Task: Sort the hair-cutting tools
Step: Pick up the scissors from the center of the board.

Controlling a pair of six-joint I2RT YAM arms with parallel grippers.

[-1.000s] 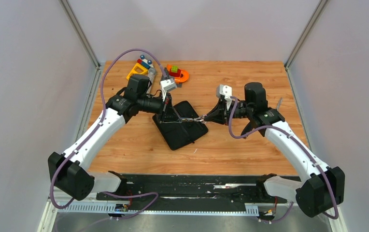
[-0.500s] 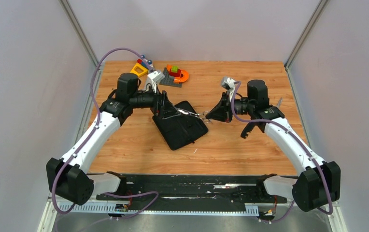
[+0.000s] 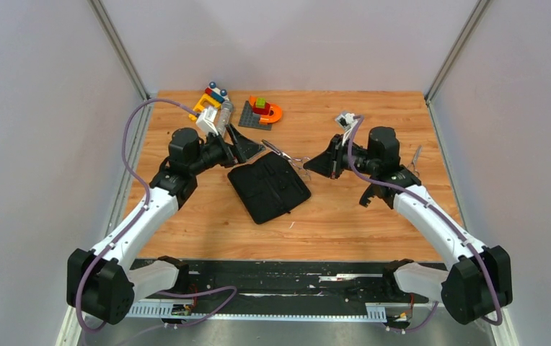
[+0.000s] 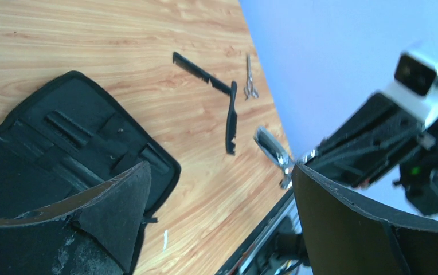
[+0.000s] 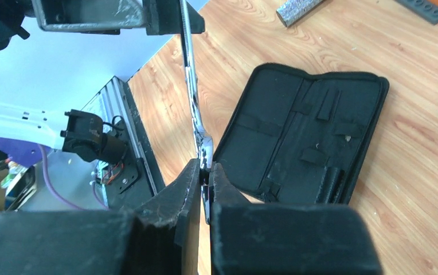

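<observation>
Over the wooden table (image 3: 373,223), by the far edge of the open black case (image 3: 269,189), the left claw (image 3: 252,146) is spread wide and empty; a slim silver tool (image 5: 189,74), pinched in the near-shut right claw (image 5: 205,166), is best lowered flat along the straps (image 5: 320,106).

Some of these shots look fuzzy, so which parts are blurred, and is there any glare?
Left wrist view: the other arm's white camera and the held scissors are smeared, the long black comb looks crisp. Right wrist view: the right claw looms soft in front, the scissors show a bright glint, the black case is sharp. Top view: even light, faint shadows.
</observation>
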